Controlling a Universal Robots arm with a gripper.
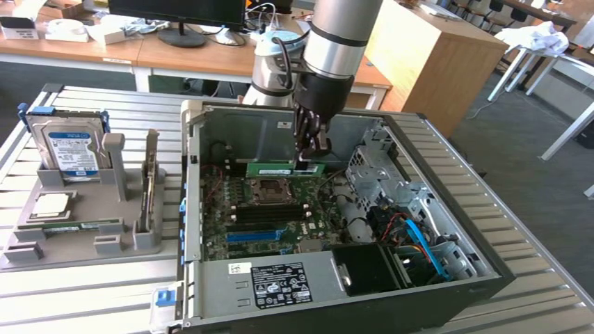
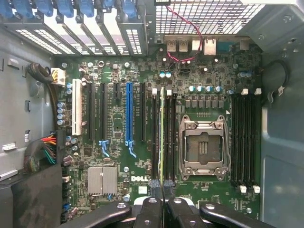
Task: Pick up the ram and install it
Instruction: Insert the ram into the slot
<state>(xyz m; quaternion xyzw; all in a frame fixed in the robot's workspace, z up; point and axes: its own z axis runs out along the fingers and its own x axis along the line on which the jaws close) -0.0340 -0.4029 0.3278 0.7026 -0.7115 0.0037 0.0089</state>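
Plainly mid-install, the gripper (image 1: 314, 156) had its jaws clamped on the ram (image 1: 284, 169), poised edge-down over the memory slots (image 2: 156, 137) beside the processor socket (image 2: 203, 147); seating likely demanded square alignment with 1 slot.

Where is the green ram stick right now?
In the exterior view the ram is inside the open computer case. It is held in the shut pincer over the motherboard, right beside the processor socket.
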